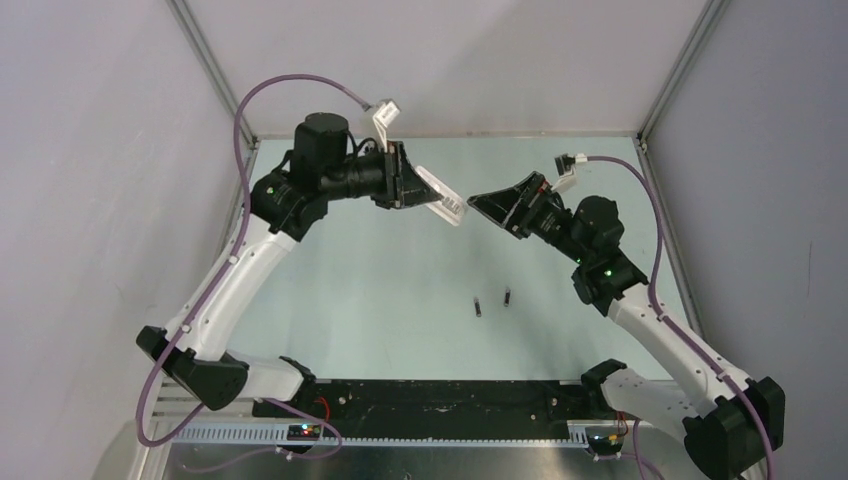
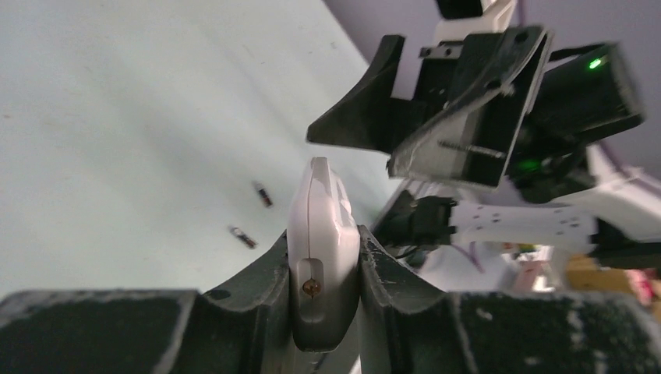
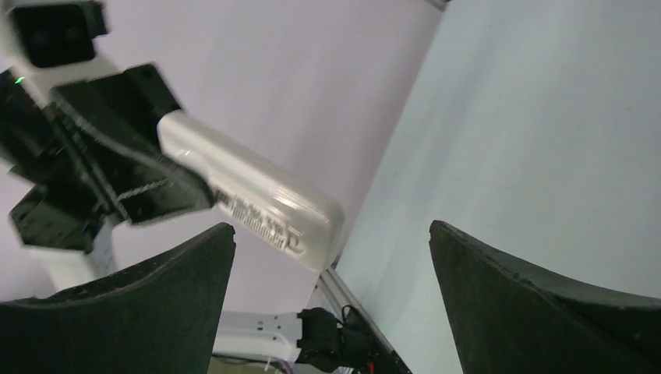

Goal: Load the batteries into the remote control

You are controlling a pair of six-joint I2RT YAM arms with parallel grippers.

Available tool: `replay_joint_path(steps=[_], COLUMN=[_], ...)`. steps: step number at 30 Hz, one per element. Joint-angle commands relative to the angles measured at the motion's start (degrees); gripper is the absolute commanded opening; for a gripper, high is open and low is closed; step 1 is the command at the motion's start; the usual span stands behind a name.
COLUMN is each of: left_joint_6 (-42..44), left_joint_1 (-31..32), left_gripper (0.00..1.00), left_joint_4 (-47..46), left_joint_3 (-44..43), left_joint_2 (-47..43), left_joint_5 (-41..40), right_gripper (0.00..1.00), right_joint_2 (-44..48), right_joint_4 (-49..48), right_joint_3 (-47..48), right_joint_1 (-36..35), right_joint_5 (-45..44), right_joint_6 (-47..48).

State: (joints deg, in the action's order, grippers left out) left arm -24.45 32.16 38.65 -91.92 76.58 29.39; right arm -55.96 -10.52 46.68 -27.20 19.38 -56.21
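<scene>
My left pincer (image 1: 415, 187) is pinching the remote control (image 1: 441, 196) by one end. It is lifted off the counter (image 1: 350, 280), and its free end juts toward my right pincer (image 1: 492, 212). That one is spread wide and grips nothing, with its tips facing the remote's free end, close but apart from it. The two batteries (image 1: 478, 307) (image 1: 507, 297) lie on the counter nearer my bases, just beside each other and well apart from both pincers.
</scene>
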Motion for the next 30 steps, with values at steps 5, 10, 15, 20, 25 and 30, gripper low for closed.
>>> replay_joint_path(steps=[5, 10, 15, 20, 25, 30], left_joint_6=[-16.2, -20.5, -24.8, -26.8, -27.8, -27.7], left_joint_1=[-3.3, -3.8, -5.8, -6.1, -6.6, -8.2], left_gripper=[0.0, 0.0, 0.0, 0.0, 0.11, 0.36], left_joint_4=[-2.4, -4.5, -7.9, -10.4, -11.8, -12.2], left_joint_3=[-6.4, -8.0, -7.8, -6.0, -6.0, -6.4], left_joint_2=[1.1, 1.8, 1.7, 1.8, 2.2, 1.6], left_joint_5=[7.0, 8.5, 9.4, 10.9, 12.7, 13.0], right_gripper=[0.99, 0.89, 0.69, 0.5, 0.3, 0.16], right_joint_2=[-4.0, -10.1, -13.6, -14.2, -17.2, -18.3], right_joint_4=[-21.3, -34.9, -42.6, -44.3, -48.4, -48.9], right_joint_3=[0.3, 1.1, 1.2, 1.5, 4.2, 5.0], right_joint_1=[-1.3, -1.8, -2.3, -1.8, -1.6, -1.1], right_joint_5=[8.6, 9.5, 9.0, 7.4, 8.2, 9.5], right_joint_6=[-9.1, -19.7, -26.3, -28.0, -32.2, -33.8])
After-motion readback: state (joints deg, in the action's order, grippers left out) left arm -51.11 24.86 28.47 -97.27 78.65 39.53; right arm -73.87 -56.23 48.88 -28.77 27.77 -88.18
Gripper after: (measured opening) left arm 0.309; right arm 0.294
